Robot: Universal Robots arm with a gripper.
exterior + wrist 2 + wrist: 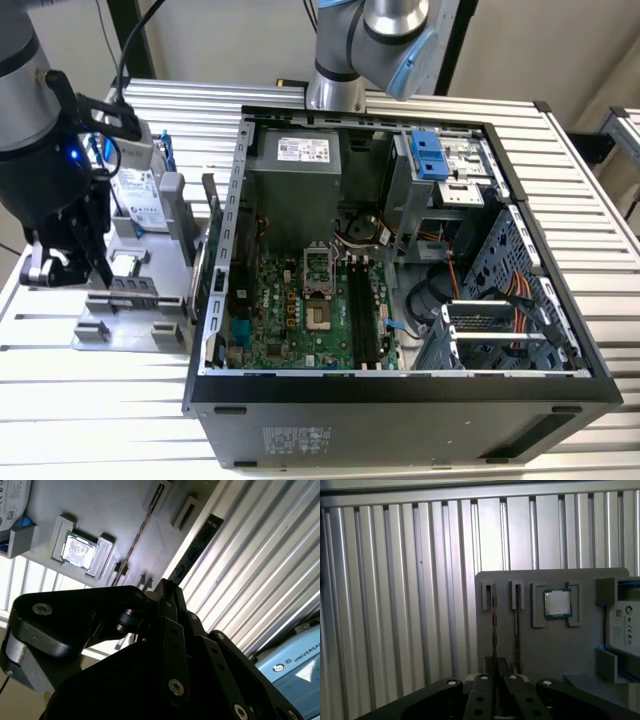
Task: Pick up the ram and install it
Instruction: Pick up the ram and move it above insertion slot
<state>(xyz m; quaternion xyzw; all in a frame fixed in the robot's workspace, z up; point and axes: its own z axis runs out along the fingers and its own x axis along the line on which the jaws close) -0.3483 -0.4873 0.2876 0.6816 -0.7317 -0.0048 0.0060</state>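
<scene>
- The end effector (170, 592) has its two black fingers drawn in tight partway along the ram (196, 547). In the second wrist view the dark board runs out from between the fingertips with its flat face showing.
- In the first wrist view the ram shows edge-on as a thin line running down between the fingers. I judge it to be gripped, but I cannot tell whether its lower edge has come clear of its holder.
- Below the end effector lies the grey tray (555, 650), which rests on the ribbed metal surface (395, 605). A second memory stick (516, 611) stands on edge in the slot just beside the gripped one.
- Further along the tray, the square silver processor chip (557, 603) sits in its recess and the hard drive (625, 630) with its white label lies in its bay. Neither is touched.
- In the exterior view the open computer case (400, 390) lies on the same surface, at the exterior view's right of the tray and well apart from the end effector.
- The long black memory slots (362, 310) on the motherboard (300, 310) look unfilled.
- Judgement: the pick-up is in hand, with the grasp made over the tray. The carry to the case and the seating of the ram are not yet done.
</scene>
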